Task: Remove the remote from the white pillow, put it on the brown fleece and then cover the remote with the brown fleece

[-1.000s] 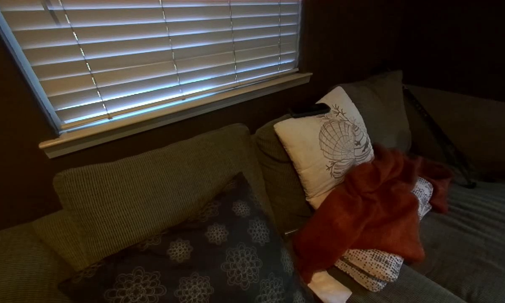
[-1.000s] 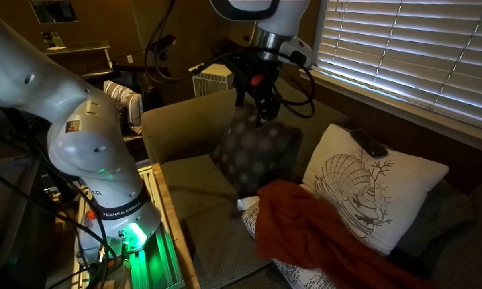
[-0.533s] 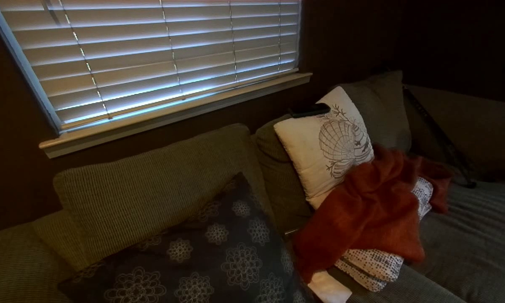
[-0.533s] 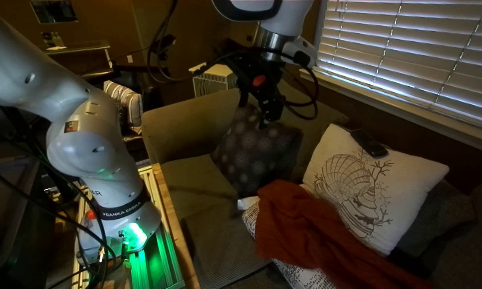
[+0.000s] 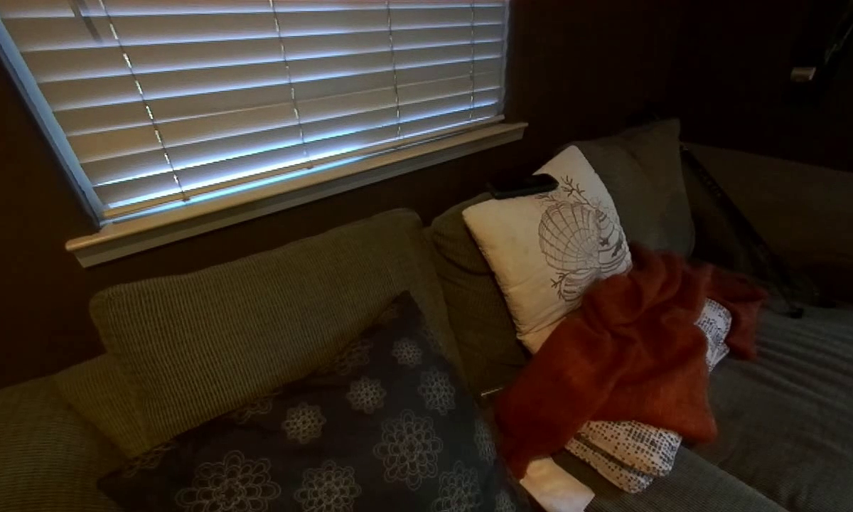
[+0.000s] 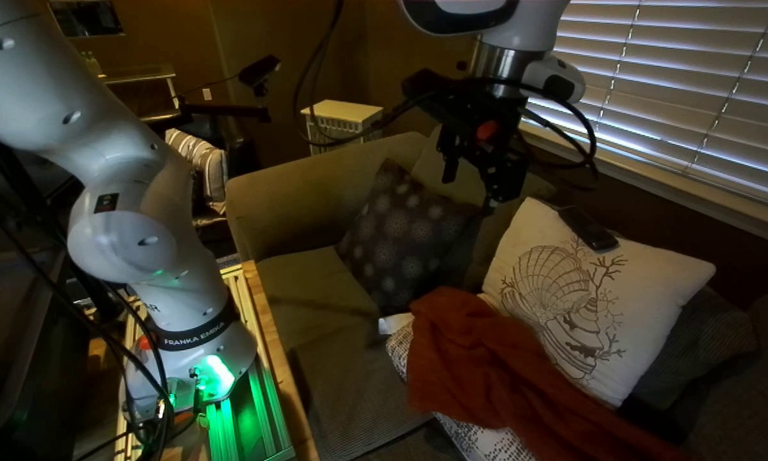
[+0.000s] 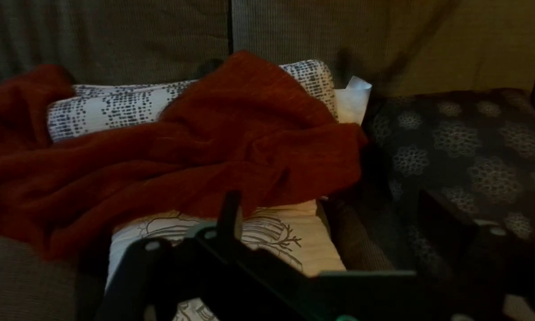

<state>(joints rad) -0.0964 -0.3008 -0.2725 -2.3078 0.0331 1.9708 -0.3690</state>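
In an exterior view, the remote (image 5: 523, 187) lies on the pillow (image 5: 551, 245) at eleven o'clock. In an exterior view, the gripper (image 6: 468, 194) gapes wide, empty (presumably to straddle the remote). Wrist view: fleece (image 7: 205, 156) toward twelve, likely its landing.

My jaws look matt; my arm (image 6: 166, 192) has a smooth finish with a soft gloss, and its metal collar (image 6: 496, 63) shines. The remote (image 6: 587, 228) looks like smooth plastic, faintly glossy. The white pillow (image 6: 646, 288) is matt printed cloth, the brown fleece (image 6: 486, 365) soft, fuzzy cloth, the sofa (image 5: 291, 320) coarse ribbed fabric, the window sill (image 5: 298, 193) smooth, with a painted look.
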